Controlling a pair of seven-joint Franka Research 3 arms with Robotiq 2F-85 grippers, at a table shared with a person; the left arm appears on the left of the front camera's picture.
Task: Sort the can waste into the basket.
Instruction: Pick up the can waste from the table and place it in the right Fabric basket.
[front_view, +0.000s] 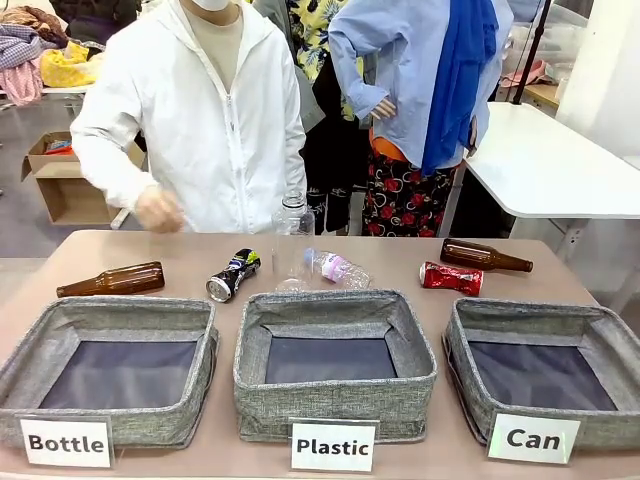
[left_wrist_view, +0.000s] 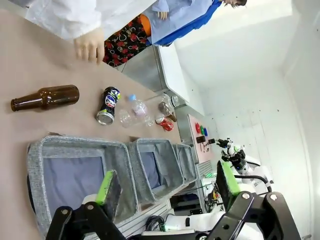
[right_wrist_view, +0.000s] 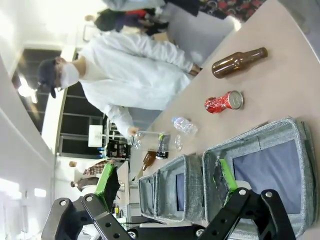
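The crushed red can (front_view: 451, 278) lies on its side behind the grey basket labelled "Can" (front_view: 530, 316) at the right. The black-and-blue can (front_view: 232, 275) lies behind the gap between the other two bins. From the left wrist view, my left gripper (left_wrist_view: 167, 185) is open short of the near bins, with the black-and-blue can (left_wrist_view: 107, 105) and red can (left_wrist_view: 165, 123) beyond. In the right wrist view, my right gripper (right_wrist_view: 166, 180) is open short of the "Can" basket (right_wrist_view: 255, 137), with the red can (right_wrist_view: 223, 102) beyond its far rim.
Bins labelled "Bottle" (front_view: 110, 312) and "Plastic" (front_view: 335, 305) stand left and middle. Two brown glass bottles (front_view: 112, 280) (front_view: 485, 257) and clear plastic bottles (front_view: 335, 267) (front_view: 292, 215) are on the far table. A person in white stands opposite, one hand (front_view: 160, 210) above the table edge.
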